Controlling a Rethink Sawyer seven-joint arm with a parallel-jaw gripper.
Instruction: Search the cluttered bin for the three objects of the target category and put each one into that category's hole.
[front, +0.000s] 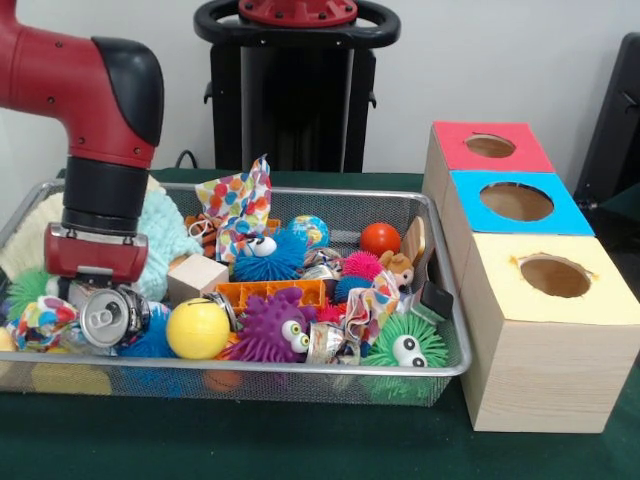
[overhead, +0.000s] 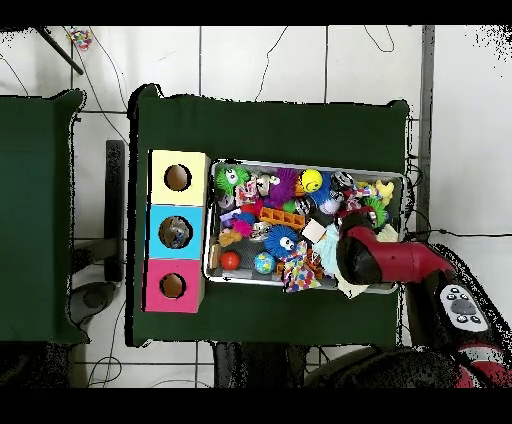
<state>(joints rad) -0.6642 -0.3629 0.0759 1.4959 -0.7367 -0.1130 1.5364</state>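
Arm: reaching down into the silver wire-mesh bin (front: 440, 368), searching.
Claw (front: 95, 300): hanging over a crushed silver can (front: 108, 318); grip hidden, cannot tell.

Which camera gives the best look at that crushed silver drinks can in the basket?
The front view. There the can lies on its side just under the arm's wrist, its round top and pull tab facing the camera. In the overhead view the red arm covers part of that end of the cluttered bin, and the can can only partly be made out.
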